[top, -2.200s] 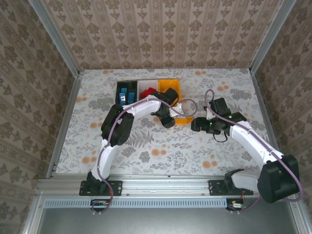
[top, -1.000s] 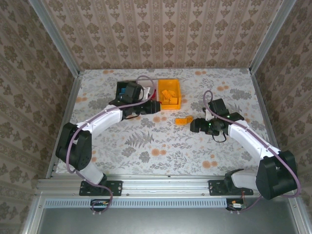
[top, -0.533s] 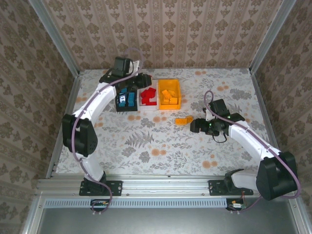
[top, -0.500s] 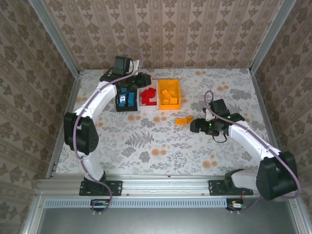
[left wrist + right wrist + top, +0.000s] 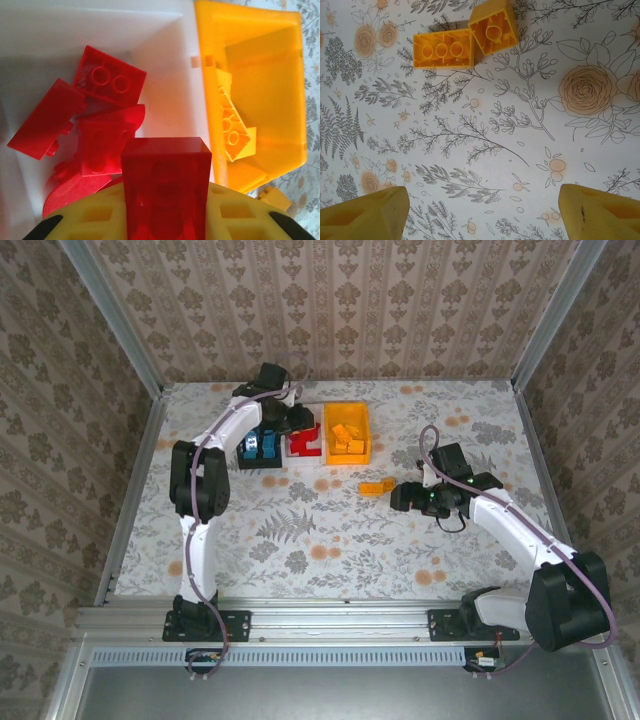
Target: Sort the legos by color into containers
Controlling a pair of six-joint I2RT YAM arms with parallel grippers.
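Left gripper [image 5: 165, 202]: pressed in on 1 red brick [image 5: 166, 172]. My left wrist view has the brick pinched between the 2 yellow fingers [image 5: 87, 220], flat end up, directly above the white bin [image 5: 100, 25], over its back half. It looks clear of the loose red bricks [image 5: 107, 80] under it, though I cannot tell for sure. I count about 4 of those on the bin floor, lying at mixed angles and overlapping.

Orange-yellow bin [image 5: 265, 75]: touching the white bin's right wall. It holds several orange-yellow bricks [image 5: 232, 132] bunched against the shared wall.

Black bin [image 5: 258, 466]: touching the white bin's left wall, with blue bricks [image 5: 262, 444] inside.

Right gripper [image 5: 482, 212]: spread wide, holding nothing and touching nothing. It hovers over the flowered table [image 5: 520, 125], well to the right of the white bin and nearer the arm bases. Its 2 fingertips [image 5: 365, 212] sit at the bottom corners of the right wrist view.

Loose pieces: 2 on the table between the white bin and the right gripper. The long orange-yellow brick [image 5: 442, 48] lies underside up, showing 3 round sockets. The short orange-yellow brick [image 5: 492, 25] is tilted, showing 1 socket, and its corner touches the long one's end.
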